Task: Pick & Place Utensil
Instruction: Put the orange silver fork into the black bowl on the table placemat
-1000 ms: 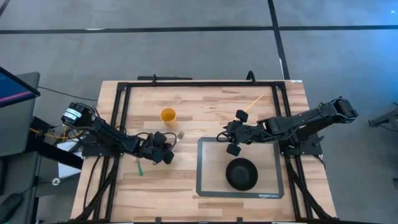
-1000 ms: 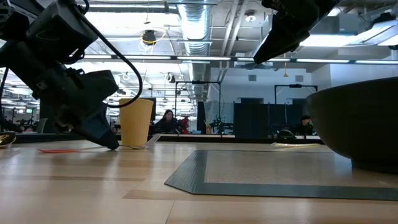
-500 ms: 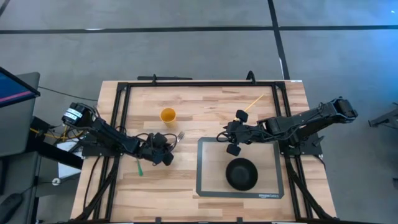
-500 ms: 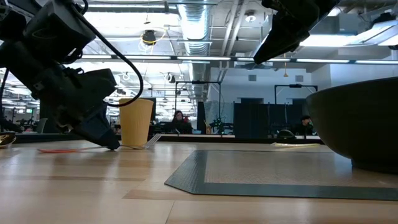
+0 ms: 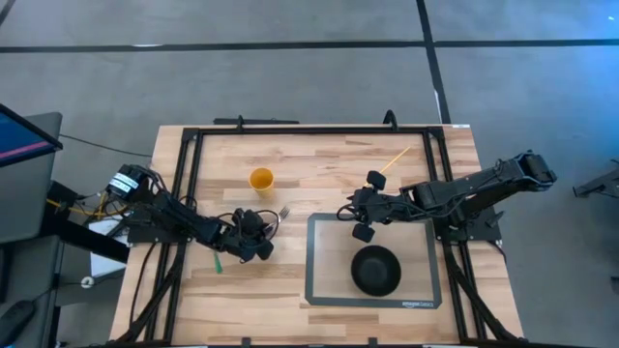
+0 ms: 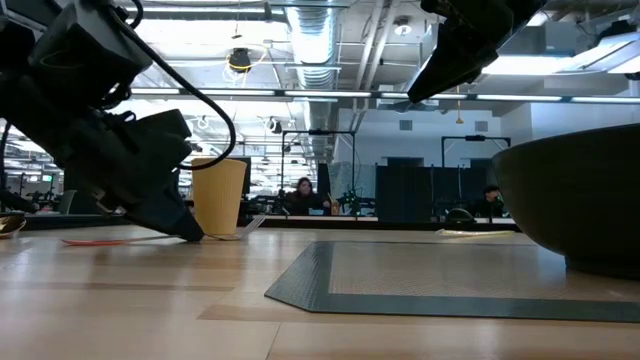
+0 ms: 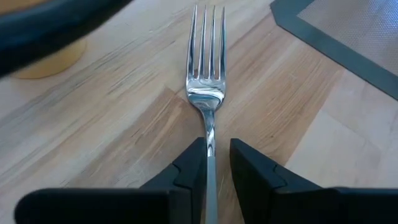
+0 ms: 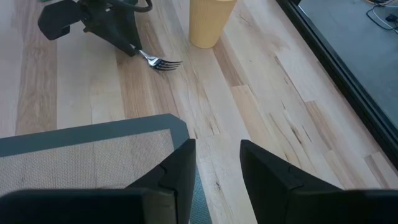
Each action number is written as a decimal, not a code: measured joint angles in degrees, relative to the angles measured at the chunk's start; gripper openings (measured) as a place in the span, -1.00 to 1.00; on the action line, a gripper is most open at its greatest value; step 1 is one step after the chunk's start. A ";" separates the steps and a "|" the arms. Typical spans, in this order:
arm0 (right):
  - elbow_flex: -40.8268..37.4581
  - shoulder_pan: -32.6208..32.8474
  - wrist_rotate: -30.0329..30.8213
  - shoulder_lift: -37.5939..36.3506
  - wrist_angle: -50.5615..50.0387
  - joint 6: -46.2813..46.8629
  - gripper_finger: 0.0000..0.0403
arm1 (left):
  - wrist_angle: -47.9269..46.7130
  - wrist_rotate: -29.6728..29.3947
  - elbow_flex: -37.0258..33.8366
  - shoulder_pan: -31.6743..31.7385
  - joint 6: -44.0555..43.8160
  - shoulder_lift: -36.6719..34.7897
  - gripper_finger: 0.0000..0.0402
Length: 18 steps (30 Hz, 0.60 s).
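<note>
A silver fork [image 7: 206,59] lies along the wood with its tines pointing away from my left gripper [image 7: 211,163], which is part open around its handle. In the high view the fork [image 5: 281,211] sits just below the yellow cup [image 5: 261,179], left of the grey mat [image 5: 324,285]. A black bowl [image 5: 375,270] stands on the mat. My right gripper [image 8: 217,168] is open and hovers over the mat's far left corner [image 5: 350,214], touching nothing. The low view shows my left gripper [image 6: 170,205] slanting down in front of the cup [image 6: 220,195]. My left gripper has the fork's handle [image 7: 209,144] between its two fingers [image 7: 189,171], one on either side. It comes slanting down from the table's left, with the fingers lying along the fork. The tined end [image 6: 250,222] sticks out ahead, low over the wood; whether it rests there I cannot tell.
A green utensil [image 5: 217,259] lies on the wood near my left arm. A thin yellow stick [image 5: 394,159] lies by the far right corner. A black frame [image 5: 290,129] runs along the table's edges. Bare wood shows between cup and mat [image 8: 205,93].
My left gripper has moved a little toward the table's right, carrying the fork with it; the tines now show slightly farther right in front of the cup. My right arm has kept still.
</note>
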 joint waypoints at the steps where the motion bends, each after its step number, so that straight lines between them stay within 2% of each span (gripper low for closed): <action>1: 0.00 -0.01 0.00 0.00 0.00 -0.01 -0.41 | -0.02 0.00 0.00 0.00 0.02 0.00 -0.63; 4: 0.00 0.02 -0.01 0.00 -0.02 -0.01 -0.41 | -0.22 -0.07 -0.05 0.15 -0.03 0.00 -0.73; 7: -0.02 0.00 0.00 0.00 -0.04 -0.01 -0.41 | -0.26 -0.15 -0.07 0.17 -0.19 0.00 -0.92; 12: -0.02 -0.02 -0.02 0.00 -0.04 -0.01 -0.41 | -0.83 0.28 0.84 0.54 0.10 -0.34 -0.94; 15: -0.02 -0.03 -0.02 0.00 -0.02 -0.03 -0.41 | -2.14 2.02 2.93 0.65 5.85 -2.38 -0.94; 18: -0.02 -0.03 -0.02 0.00 0.11 -0.03 -0.41 | -1.26 8.15 6.58 1.15 13.02 -6.06 -0.95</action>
